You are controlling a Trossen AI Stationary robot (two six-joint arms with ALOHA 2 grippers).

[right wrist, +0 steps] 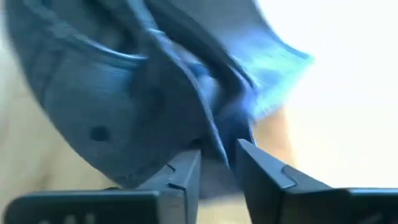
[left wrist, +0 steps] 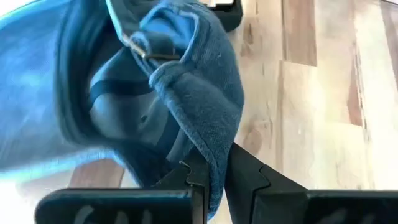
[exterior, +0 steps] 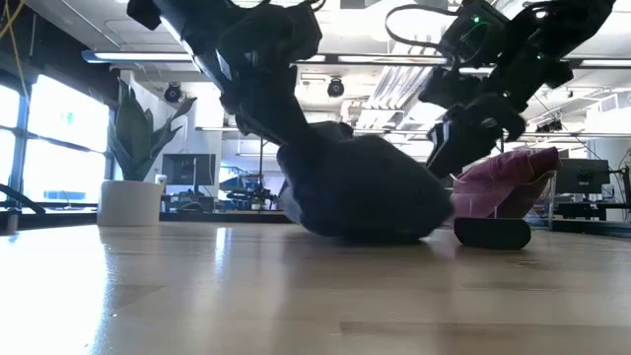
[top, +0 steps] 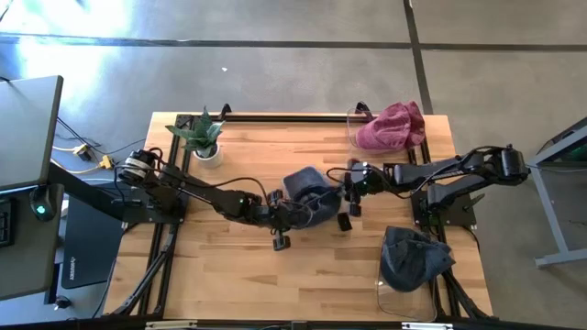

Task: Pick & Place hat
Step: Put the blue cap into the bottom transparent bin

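Nearest the lens in the left wrist view, the left gripper (left wrist: 214, 180) has its 2 dark fingers drawn narrow onto a fold of the blue hat (left wrist: 155, 93), the cloth pinched between them. In the right wrist view the right gripper (right wrist: 217, 168) stands with a small gap between its fingers and a fold of the same hat's fabric runs down into that gap; whether the fingers press on it I cannot tell, as the picture is smeared.

From above, the blue hat (top: 307, 194) lies at the middle of the wooden table (top: 248, 266), with the left gripper (top: 286, 218) at its left edge and the right gripper (top: 351, 188) at its right edge. The finger gaps cannot be read from that height. The low view shows what the overhead one does not: the hat (exterior: 360, 192) sits as a dark mound resting on the table top, both arms reaching down to it from above.

Farther out, the high view shows a pink hat (top: 393, 126) in a clear holder at the back right corner, a dark grey hat (top: 415, 258) in another clear holder at the front right, and a potted plant (top: 204, 139) at the back left. The low view shows the pink hat (exterior: 503, 182) only partly, behind the right arm, and the grey one not at all.
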